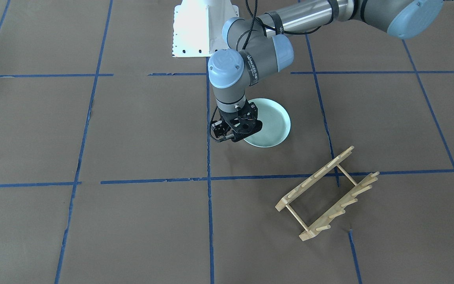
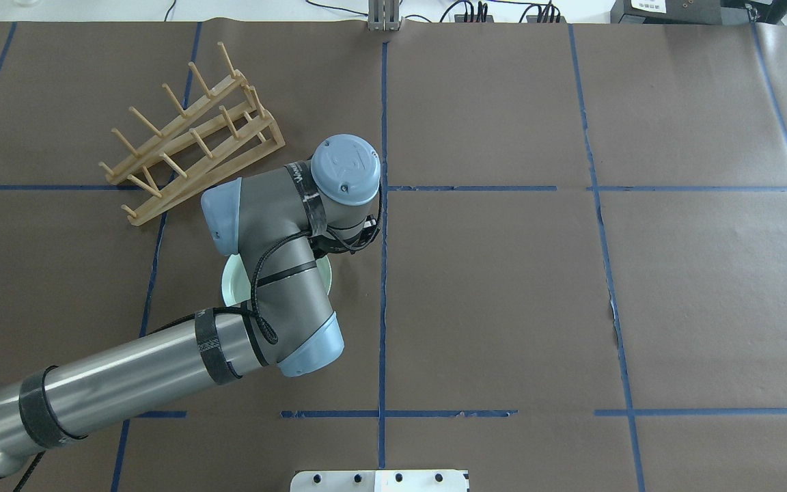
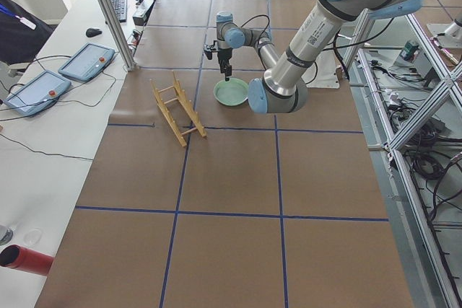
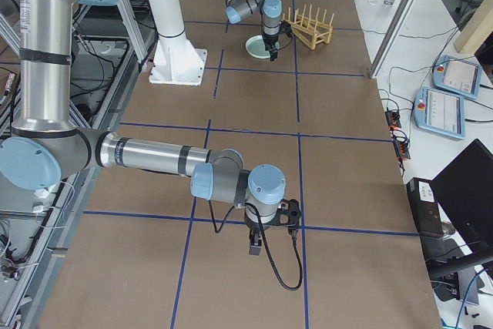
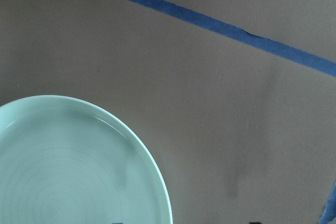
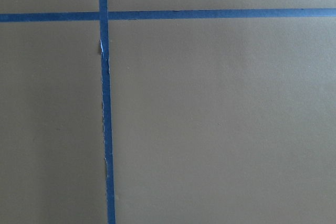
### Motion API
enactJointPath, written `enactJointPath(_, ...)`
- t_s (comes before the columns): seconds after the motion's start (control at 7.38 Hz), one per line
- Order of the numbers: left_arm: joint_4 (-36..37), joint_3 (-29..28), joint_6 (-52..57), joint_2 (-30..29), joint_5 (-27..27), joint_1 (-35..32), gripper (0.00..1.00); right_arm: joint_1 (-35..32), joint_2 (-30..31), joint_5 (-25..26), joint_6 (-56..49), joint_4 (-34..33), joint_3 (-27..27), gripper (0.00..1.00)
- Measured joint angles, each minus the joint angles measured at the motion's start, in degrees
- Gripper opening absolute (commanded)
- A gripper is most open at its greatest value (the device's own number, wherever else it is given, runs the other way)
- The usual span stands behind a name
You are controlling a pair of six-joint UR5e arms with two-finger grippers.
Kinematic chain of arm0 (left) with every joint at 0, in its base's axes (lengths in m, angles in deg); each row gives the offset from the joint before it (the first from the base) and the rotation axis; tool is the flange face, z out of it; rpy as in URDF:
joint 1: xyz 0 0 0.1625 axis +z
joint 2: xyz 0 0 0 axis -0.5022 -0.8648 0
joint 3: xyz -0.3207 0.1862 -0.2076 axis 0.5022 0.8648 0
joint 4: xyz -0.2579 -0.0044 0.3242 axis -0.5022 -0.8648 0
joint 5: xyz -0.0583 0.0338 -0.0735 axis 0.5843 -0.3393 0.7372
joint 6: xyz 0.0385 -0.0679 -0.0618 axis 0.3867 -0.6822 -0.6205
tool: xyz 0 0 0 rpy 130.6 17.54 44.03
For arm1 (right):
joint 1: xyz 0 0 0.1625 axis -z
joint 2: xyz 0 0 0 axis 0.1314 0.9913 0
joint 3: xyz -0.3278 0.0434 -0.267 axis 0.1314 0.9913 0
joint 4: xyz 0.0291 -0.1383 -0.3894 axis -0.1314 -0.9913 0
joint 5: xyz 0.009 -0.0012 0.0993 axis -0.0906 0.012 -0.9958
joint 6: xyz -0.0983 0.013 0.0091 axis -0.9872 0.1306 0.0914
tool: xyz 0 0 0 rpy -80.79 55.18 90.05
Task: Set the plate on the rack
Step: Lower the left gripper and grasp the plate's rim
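Observation:
The pale mint-green plate [image 1: 270, 122] lies flat on the brown table, near the middle. In the overhead view it [image 2: 231, 287] is mostly hidden under the left arm. My left gripper [image 1: 238, 132] points down just above the plate's rim on the centre-line side and looks open and empty. The left wrist view shows the plate [image 5: 68, 171] at lower left, with its rim under the camera. The light-wood rack [image 1: 327, 193] stands apart from the plate on the robot's left, also in the overhead view [image 2: 188, 137]. My right gripper [image 4: 266, 236] shows only in the exterior right view; it is empty, but I cannot tell whether it is open or closed.
The white robot base mount [image 1: 195, 27] stands at the robot's edge of the table. Blue tape lines [image 6: 107, 129] cross the brown paper. Two tablets [image 3: 86, 59] and a red cylinder [image 3: 29, 259] lie on the side bench.

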Motion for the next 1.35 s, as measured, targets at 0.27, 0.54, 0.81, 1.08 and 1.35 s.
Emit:
enactJointPath(0.27, -0.1, -0.3, 0.4, 0.2, -1.1, 0.7, 0.46, 0.0, 0.0, 0.0, 0.0, 0.0, 0.0, 1.00)
enactJointPath(0.54, -0.1, -0.2, 0.5, 0.7, -1.3, 0.9, 0.43, 0.0, 0.0, 0.0, 0.0, 0.0, 0.0, 1.00)
enactJointPath(0.81, 0.0, 0.0, 1.0, 0.9, -1.3, 0.8, 0.00, 0.0, 0.0, 0.0, 0.0, 0.0, 0.0, 1.00)
enactJointPath(1.08, -0.1, 0.5, 1.2, 1.0, -1.0, 0.7, 0.00, 0.0, 0.0, 0.0, 0.0, 0.0, 0.0, 1.00)
enactJointPath(1.35, -0.7, 2.5, 1.0, 1.7, -0.7, 0.6, 0.00, 0.0, 0.0, 0.0, 0.0, 0.0, 0.0, 1.00)
